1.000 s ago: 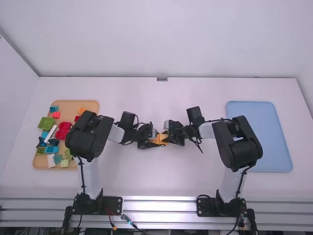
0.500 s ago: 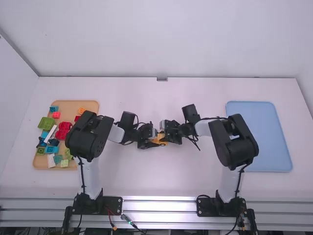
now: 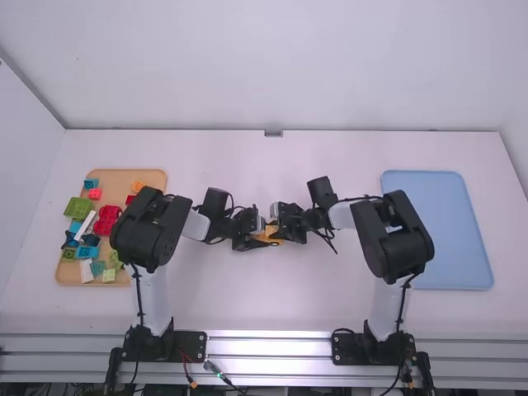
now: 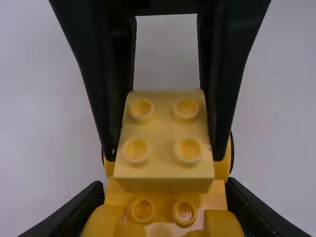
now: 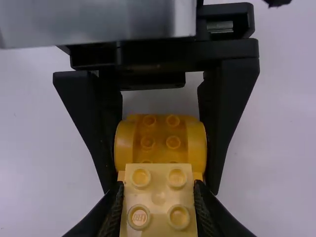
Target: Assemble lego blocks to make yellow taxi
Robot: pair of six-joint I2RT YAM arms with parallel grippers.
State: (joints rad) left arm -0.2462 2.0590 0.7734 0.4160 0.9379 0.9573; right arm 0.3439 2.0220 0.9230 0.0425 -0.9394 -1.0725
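The jaws of the left gripper point(image 3: 263, 237) were closed on the sides of a yellow car body point(image 5: 160, 140), over a pair of its curved parts. The jaws of the right gripper point(image 3: 280, 232) were drawn in on a paler yellow brick point(image 4: 165, 148), a small block with four studs, pinched by its sides. The brick sat over the body, its studs facing up; whether it was pressed fully home could not be told. Both pieces lay around the middle of the scene, between the two grippers. Compared with the first frame, the right gripper had shifted a little to the left, and the right arm's dark upper part had come leftward with it; the left arm and its gripper looked unmoved. The left arm point(image 3: 161, 239) rose from its base, bent over and pointed right, low above the table point(image 3: 272, 305); the right arm point(image 3: 400, 239) was bent much the same way and pointed left, so the grippers met face to face. Farther out, on the left, a tan tray point(image 3: 124, 176) held red, green, blue and white pieces and a small orange one, the left arm passing over its right side. A blue tray point(image 3: 441, 231) lay at the right.
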